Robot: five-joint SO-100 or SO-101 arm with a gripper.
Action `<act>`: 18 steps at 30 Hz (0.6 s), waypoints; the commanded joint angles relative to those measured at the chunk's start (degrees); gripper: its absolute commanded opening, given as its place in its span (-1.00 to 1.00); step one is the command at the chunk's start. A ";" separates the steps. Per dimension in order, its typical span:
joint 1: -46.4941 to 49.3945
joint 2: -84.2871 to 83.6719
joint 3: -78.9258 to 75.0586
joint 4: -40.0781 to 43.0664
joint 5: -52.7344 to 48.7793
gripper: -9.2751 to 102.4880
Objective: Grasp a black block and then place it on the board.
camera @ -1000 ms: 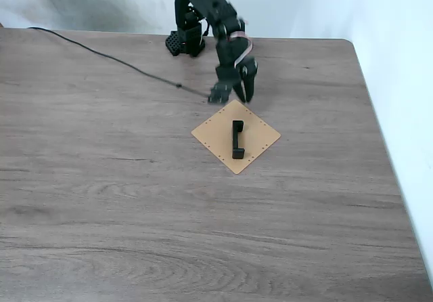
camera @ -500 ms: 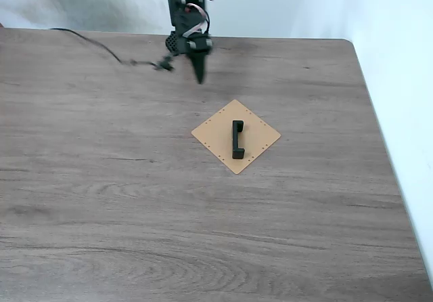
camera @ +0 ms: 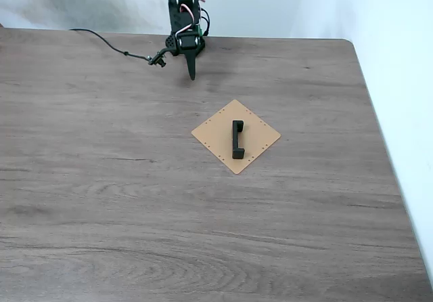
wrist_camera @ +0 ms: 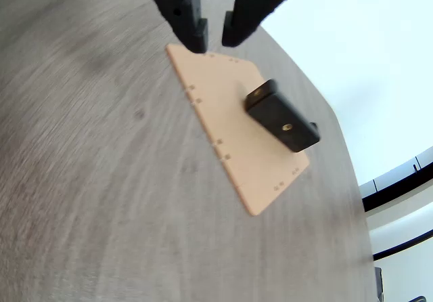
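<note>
Here the small black bracket-like block (camera: 237,139) lay flat on the thin square tan board (camera: 218,134) with edge holes, on the grey wood-grain worktop (camera: 101,180); the black pincer (wrist_camera: 212,39) hung well apart, empty, fingers slightly parted

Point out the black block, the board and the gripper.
black block (camera: 237,139), fixed view, middle of its bar.
board (camera: 211,133), fixed view, bare left corner.
gripper (wrist_camera: 212,39), wrist view, midway between its fingertips.

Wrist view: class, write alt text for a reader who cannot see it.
A black block lies on a square tan board on a wood-grain table. The hand, fingers slightly apart and holding nothing, enters from the top edge, by the board's upper-left corner.
</note>
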 commanded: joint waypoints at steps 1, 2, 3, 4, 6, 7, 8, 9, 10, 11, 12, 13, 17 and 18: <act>-0.26 7.03 7.03 -2.55 0.79 -0.83; -0.18 9.05 8.96 -2.90 1.23 -0.83; -0.18 10.46 10.37 -2.64 1.49 -0.83; -0.18 11.34 11.25 -1.85 1.76 -0.83; -0.18 13.10 12.74 -0.44 2.02 -0.83; -0.18 13.97 13.62 -0.35 2.02 -0.83; -0.18 14.77 14.41 -0.35 2.11 -0.83; -0.18 15.47 15.29 -0.62 2.20 -0.83; -0.18 16.17 15.73 -0.70 2.37 -0.83; -0.26 16.79 16.00 -0.70 2.55 -0.83; -0.26 17.40 16.26 -0.88 2.64 -0.83; -0.44 18.02 16.52 -0.88 2.64 -0.83; -0.62 20.57 17.14 0.44 2.64 -0.83; -0.62 21.27 17.31 0.70 2.64 -0.83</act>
